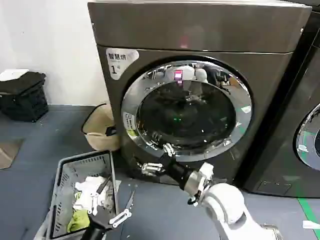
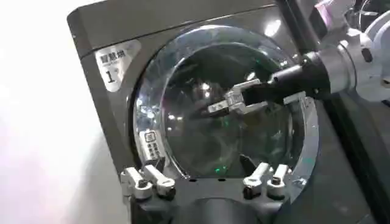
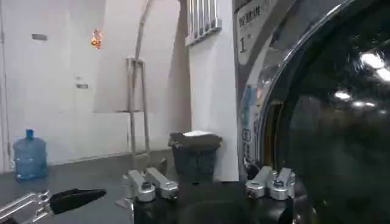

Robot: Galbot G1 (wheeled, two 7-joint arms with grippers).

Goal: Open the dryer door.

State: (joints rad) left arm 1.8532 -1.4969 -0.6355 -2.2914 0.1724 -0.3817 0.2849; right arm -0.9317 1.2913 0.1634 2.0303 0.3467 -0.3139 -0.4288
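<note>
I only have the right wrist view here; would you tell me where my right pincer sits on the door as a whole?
Observer: In the head view, the right pincer is open at the lower left of the dryer door, right by its chrome ring. The door looks shut.
Operator: Thank you. And where is the left arm waiting?
Observer: The left pincer hangs open, low in front of the dryer, beside a grey basket of cloths on the floor.
</note>
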